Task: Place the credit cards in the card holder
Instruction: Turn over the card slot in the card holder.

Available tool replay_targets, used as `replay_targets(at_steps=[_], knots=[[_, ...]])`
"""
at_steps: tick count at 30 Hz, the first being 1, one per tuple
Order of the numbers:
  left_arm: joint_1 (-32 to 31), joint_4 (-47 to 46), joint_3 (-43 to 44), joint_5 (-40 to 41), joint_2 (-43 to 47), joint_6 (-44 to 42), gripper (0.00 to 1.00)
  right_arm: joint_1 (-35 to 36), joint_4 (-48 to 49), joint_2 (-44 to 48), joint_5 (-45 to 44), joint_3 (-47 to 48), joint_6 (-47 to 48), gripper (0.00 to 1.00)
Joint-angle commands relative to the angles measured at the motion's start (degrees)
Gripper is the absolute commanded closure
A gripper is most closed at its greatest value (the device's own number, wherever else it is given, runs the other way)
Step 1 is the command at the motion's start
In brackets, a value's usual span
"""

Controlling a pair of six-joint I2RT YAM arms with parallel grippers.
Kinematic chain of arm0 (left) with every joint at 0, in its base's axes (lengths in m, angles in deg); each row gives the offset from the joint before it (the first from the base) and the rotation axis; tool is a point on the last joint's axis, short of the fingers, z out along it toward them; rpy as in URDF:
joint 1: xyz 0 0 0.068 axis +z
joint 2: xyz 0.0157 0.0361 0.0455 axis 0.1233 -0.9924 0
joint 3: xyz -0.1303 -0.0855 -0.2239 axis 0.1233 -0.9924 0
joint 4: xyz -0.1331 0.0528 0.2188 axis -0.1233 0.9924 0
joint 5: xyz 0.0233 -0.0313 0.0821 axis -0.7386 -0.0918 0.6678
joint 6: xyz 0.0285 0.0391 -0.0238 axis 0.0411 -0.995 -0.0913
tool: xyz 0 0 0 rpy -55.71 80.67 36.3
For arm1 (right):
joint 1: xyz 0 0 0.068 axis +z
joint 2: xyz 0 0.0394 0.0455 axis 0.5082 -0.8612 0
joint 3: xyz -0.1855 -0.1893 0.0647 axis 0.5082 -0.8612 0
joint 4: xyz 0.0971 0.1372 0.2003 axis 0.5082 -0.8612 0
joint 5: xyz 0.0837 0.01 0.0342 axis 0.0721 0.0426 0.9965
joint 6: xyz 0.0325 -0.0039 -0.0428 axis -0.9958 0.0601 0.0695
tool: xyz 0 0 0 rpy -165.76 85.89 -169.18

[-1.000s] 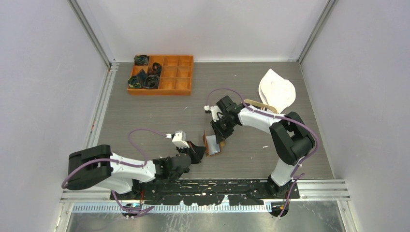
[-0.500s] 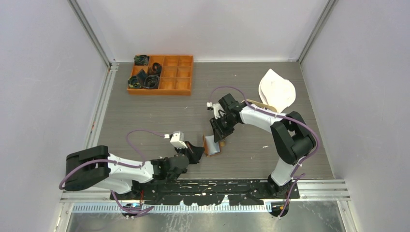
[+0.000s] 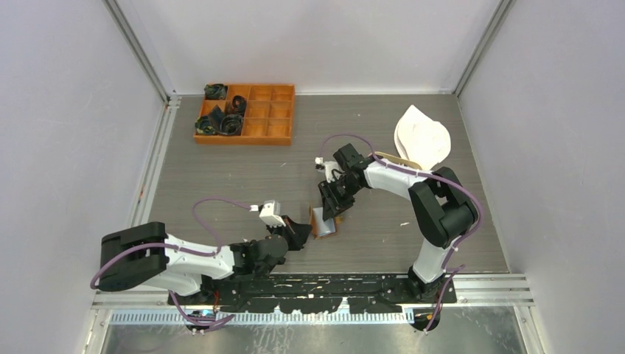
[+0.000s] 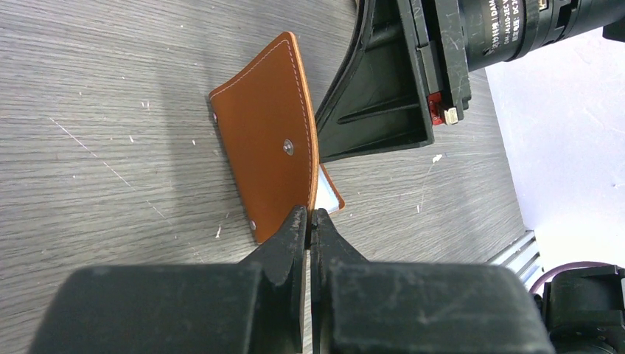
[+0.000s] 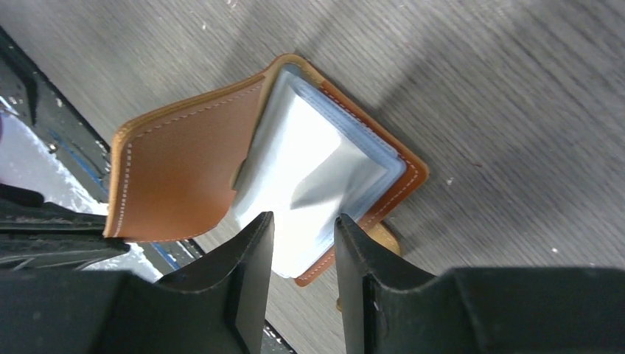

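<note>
The brown leather card holder [image 3: 323,222] lies opened near the table's middle front. My left gripper [image 4: 310,217] is shut on the edge of its raised flap [image 4: 269,158], holding that flap upright. Inside, clear plastic card sleeves are stacked on the lower half, partly tucked under the flap [image 5: 180,173]. My right gripper [image 5: 304,221] hovers just over the sleeves' near end. It is open, and nothing sits between its fingers [image 5: 254,251]. In the top view the right gripper [image 3: 333,204] stands right behind the holder.
An orange compartment box [image 3: 245,113] with dark rolled items stands at the back left. A wooden-rimmed oval tray with a white lining [image 3: 421,136] lies at the back right. The arms' black base rail [image 3: 309,284] runs along the near edge.
The right gripper's jaws have parted. The left gripper still holds the flap, barely moved.
</note>
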Motion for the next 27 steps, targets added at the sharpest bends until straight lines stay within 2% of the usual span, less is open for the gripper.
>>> replay_targets(at_steps=[1,7,11,14,27], knots=[[-0.13,-2.58,-0.6,0.29,-1.07,-0.99,1.0,0.07,1.68,0.85,5.52,1.25,-1.64,0.6],[-0.01,-4.93,-0.92,-0.11,-2.33,-1.16,1.0,-0.18,3.65,1.97,9.92,0.44,-3.47,0.63],[0.35,-5.05,-1.43,-0.18,-2.32,-0.74,1.0,-1.21,3.89,3.49,-2.45,-0.14,-3.2,0.63],[0.4,-2.27,-1.44,0.67,-1.67,0.36,1.0,-2.13,4.74,4.14,-4.98,-0.95,-4.12,0.61],[0.38,-1.35,-1.79,-0.11,-1.27,0.98,1.0,-2.15,4.77,-0.18,2.48,-0.65,-6.53,0.56]])
